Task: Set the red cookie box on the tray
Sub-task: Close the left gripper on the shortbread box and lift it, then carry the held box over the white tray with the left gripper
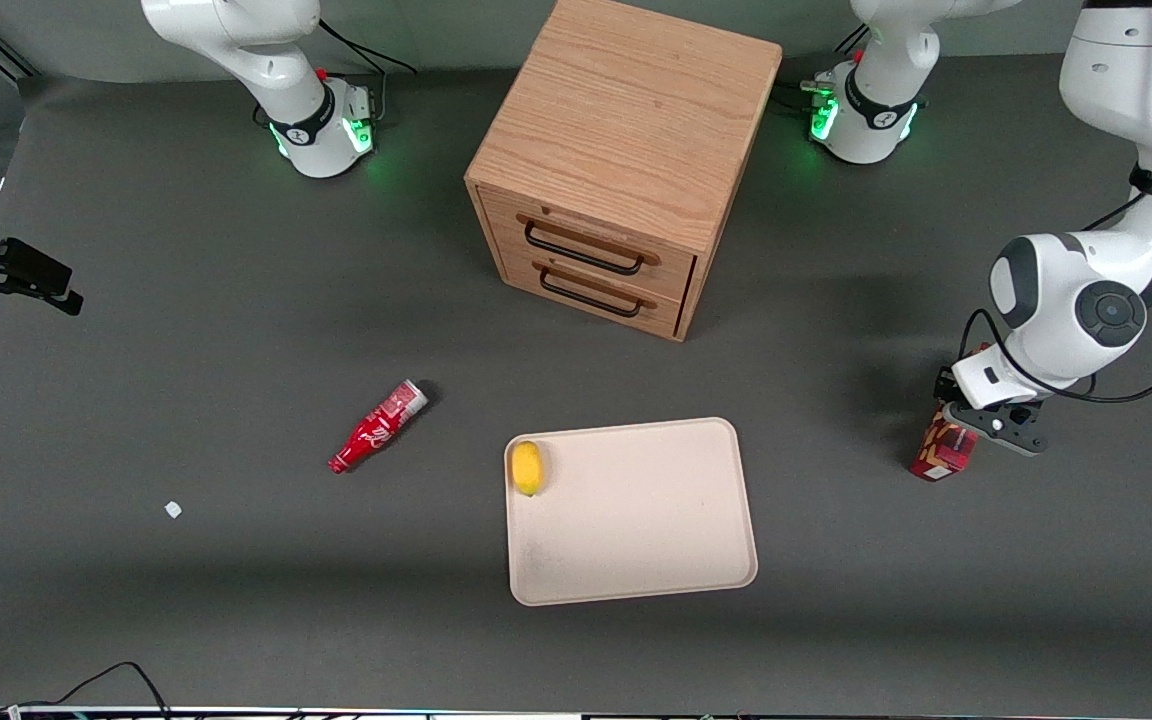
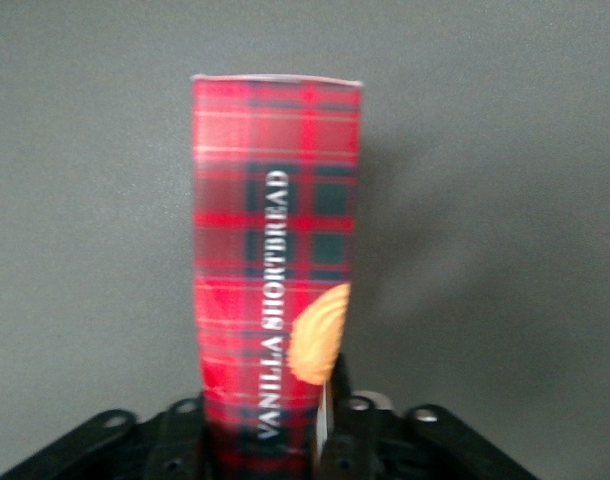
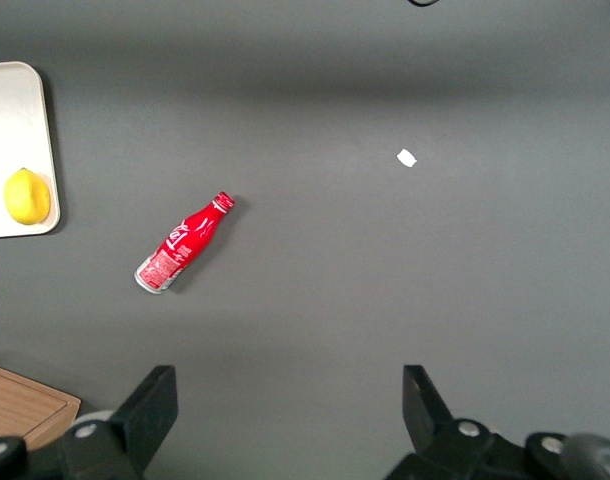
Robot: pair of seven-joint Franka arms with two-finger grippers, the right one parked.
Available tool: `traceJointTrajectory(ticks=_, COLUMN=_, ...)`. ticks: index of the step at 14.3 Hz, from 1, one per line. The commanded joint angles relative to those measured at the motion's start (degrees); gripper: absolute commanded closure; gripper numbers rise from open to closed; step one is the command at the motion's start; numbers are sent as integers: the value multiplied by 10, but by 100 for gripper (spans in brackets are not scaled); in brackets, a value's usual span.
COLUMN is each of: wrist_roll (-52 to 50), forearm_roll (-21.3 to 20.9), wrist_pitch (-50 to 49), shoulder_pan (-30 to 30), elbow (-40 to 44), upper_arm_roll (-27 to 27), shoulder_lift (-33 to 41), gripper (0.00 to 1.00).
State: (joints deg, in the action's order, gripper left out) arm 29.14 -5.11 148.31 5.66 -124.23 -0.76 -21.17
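Here your tray sits mid-bench, a lemon at its rim. Well toward the working arm's end, the red cookie box is clamped between the gripper's fingers, apparently ready for carrying over.

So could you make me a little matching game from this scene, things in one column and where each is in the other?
Things:
1. lemon
2. red cookie box
3. red soda bottle
4. wooden drawer cabinet

Places:
A. lying on the table, toward the parked arm's end
B. in the working arm's hand
C. on the tray
D. farther from the front camera than the tray

Pairs: 1-C, 2-B, 3-A, 4-D
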Motion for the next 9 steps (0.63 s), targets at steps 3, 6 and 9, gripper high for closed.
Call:
traceJointTrajectory(ticks=3, wrist_roll=-5, forearm_roll=2, wrist_pitch=-4, shoulder_pan=-6, elbow=-1, upper_arm_roll=7, shoulder_lift=16, gripper=100)
traceJointTrajectory(ticks=6, wrist_roll=-32, forearm_roll=2, wrist_pitch=-60, shoulder_pan=-6, elbow=21, upper_arm_roll=6, shoulder_lift=38, gripper=100)
traceJointTrajectory(ticks=9, wrist_roll=-84, forearm_roll=5, wrist_pitch=-196, shoulder_pan=-9, elbow=99, upper_arm_roll=-10, shoulder_lift=62, gripper=100)
